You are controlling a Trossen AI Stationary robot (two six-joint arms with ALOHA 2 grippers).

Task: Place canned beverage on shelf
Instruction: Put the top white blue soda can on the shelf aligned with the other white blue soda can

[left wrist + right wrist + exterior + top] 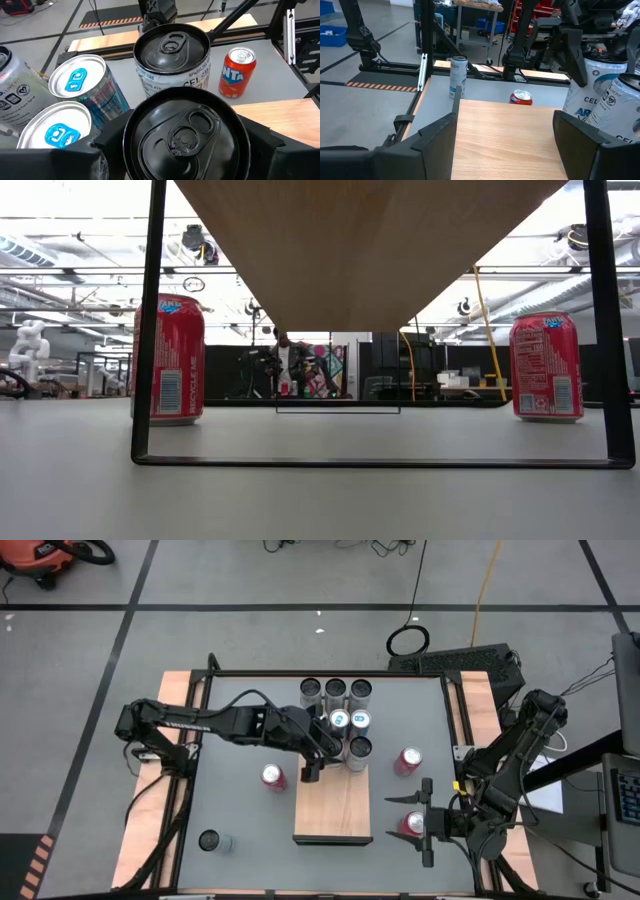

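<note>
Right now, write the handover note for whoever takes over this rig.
Left gripper: shut on a dark-topped can at the far end of the shelf; whether it is set down cannot be told.
Right gripper: open, at the shelf's right edge, holding nothing.
Done: six cans stand on the shelf's far end.
Left: release that can; three red cans and a silver can wait on the table.

Cans (346,720) crowd the shelf's (333,810) far end beside the left gripper (318,758); its near half lies bare.
</note>
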